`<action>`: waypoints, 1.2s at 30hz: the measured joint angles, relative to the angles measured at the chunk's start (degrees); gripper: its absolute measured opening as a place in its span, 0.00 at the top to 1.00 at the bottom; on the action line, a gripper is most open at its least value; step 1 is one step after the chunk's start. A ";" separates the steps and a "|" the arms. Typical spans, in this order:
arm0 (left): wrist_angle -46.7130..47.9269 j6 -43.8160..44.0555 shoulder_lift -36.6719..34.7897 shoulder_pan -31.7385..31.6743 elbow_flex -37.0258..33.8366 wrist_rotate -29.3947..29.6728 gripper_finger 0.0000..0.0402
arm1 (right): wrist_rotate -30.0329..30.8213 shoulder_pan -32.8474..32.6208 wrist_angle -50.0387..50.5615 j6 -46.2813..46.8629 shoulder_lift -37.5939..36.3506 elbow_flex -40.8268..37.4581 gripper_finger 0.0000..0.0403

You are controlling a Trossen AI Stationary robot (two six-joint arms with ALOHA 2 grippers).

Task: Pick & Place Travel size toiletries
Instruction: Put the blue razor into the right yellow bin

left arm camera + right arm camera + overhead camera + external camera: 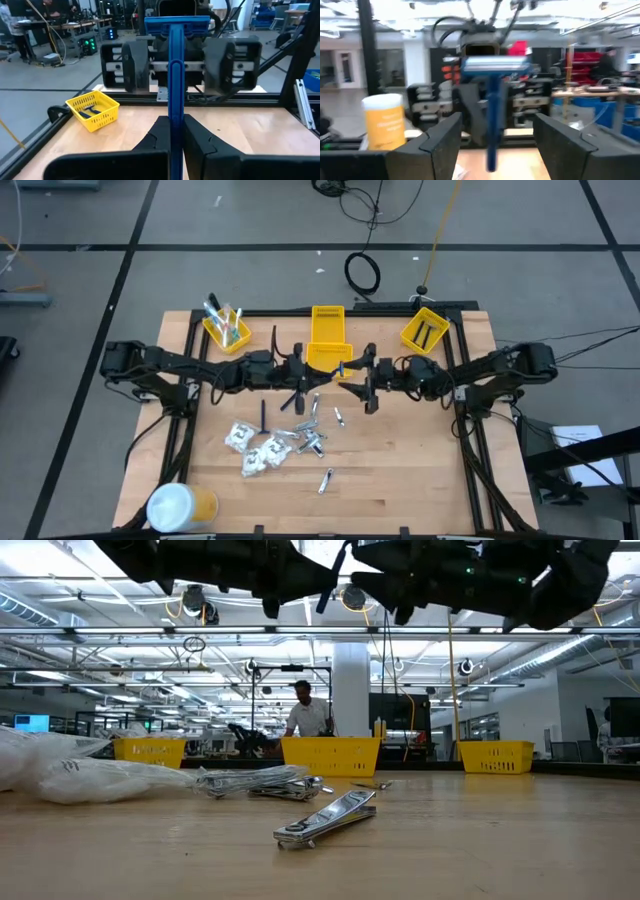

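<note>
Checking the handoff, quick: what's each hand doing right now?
Left hand: closed, holding the blue razor.
Right hand: open, empty, facing the razor.

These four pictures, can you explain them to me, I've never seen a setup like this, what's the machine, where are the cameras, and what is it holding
It is a robot with two dark arms working over a wooden table. One picture looks straight down from above, one looks level across the tabletop, and two come from cameras on the arms' wrists.

The arms meet in mid-air above the table's middle. The left gripper is shut on a blue razor, its handle pinched between the fingers. The right gripper faces it with fingers spread on either side of the razor, not gripping it.

On the table lie white plastic-wrapped packets, small silvery nail clippers, another dark razor and a white-and-yellow cylinder. Three yellow bins line the far edge. A person stands in the room behind.
</note>
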State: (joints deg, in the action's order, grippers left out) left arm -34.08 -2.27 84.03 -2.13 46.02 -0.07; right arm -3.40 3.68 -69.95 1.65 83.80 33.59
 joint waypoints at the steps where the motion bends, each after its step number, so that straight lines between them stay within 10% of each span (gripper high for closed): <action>1: 0.13 0.35 0.00 -0.10 0.00 -0.08 0.98 | -0.15 -0.11 0.26 0.49 0.81 0.85 0.40; 12: 1.90 0.92 0.00 -0.11 0.00 -0.12 0.98 | 0.35 -0.70 -0.15 0.69 5.41 4.78 0.43; 26: 2.27 0.92 -0.02 0.06 0.02 -0.17 0.95 | 0.32 -0.67 -0.07 -1.27 5.39 4.78 0.95; 36: 3.26 1.09 -0.19 1.14 0.02 4.56 0.84 | 2.18 -0.40 3.03 -1.68 5.32 4.89 0.94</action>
State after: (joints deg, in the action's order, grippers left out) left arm -30.82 -1.17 83.84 -1.00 46.04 4.50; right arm -1.23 3.29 -66.91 -0.03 89.12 38.48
